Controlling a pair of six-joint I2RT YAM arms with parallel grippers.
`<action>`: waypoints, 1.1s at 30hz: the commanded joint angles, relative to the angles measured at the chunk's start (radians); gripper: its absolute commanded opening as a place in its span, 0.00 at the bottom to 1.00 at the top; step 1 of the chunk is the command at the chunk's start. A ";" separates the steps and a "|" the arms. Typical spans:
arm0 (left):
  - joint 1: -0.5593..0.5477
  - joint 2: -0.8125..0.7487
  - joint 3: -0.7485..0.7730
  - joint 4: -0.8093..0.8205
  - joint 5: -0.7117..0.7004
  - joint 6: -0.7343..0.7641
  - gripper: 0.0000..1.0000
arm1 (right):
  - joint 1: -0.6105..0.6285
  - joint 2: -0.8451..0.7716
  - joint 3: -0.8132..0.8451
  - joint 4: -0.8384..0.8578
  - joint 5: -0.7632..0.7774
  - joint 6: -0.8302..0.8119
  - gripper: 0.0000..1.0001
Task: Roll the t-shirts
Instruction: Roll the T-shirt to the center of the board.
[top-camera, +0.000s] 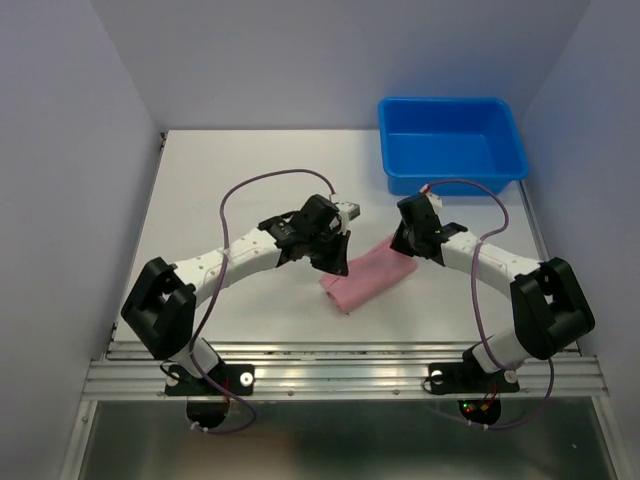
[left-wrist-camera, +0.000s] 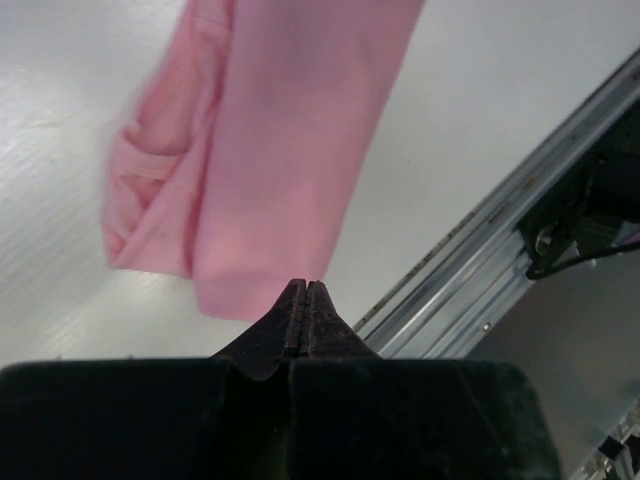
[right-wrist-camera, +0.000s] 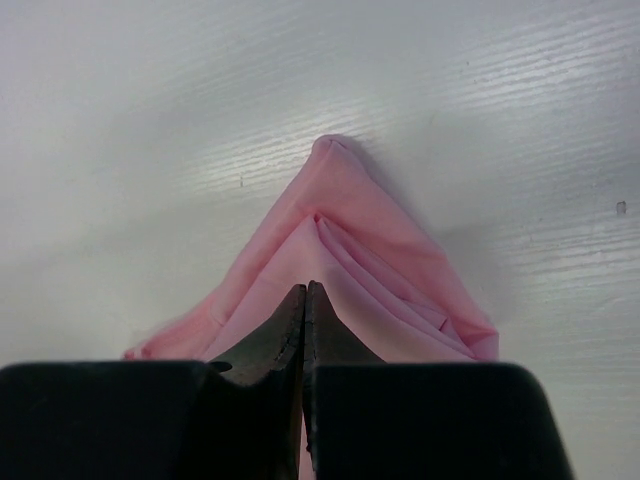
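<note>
The light pink t-shirt (top-camera: 366, 281) lies on the white table as a narrow folded band running from near left to far right. My left gripper (top-camera: 337, 262) is shut just above the band's left side. In the left wrist view its tips (left-wrist-camera: 305, 286) meet over the end of the t-shirt (left-wrist-camera: 270, 150) with nothing between them. My right gripper (top-camera: 404, 244) is shut at the band's far right end. In the right wrist view its closed tips (right-wrist-camera: 305, 288) rest over the t-shirt's (right-wrist-camera: 380, 260) gathered folds. Whether they pinch fabric I cannot tell.
A blue rectangular bin (top-camera: 450, 140) stands at the back right corner with nothing showing inside it. The metal rail (left-wrist-camera: 480, 240) along the table's near edge runs close to the shirt's near end. Purple cables loop above both arms.
</note>
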 joint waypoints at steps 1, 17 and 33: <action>-0.081 -0.007 -0.004 0.038 0.091 -0.015 0.00 | -0.003 -0.034 -0.033 -0.020 0.013 0.004 0.02; 0.071 0.277 -0.107 0.236 0.071 0.016 0.00 | -0.013 -0.075 -0.088 -0.020 -0.005 0.028 0.02; 0.094 0.185 -0.088 0.241 -0.145 -0.067 0.00 | -0.013 -0.007 0.009 -0.028 0.001 -0.070 0.03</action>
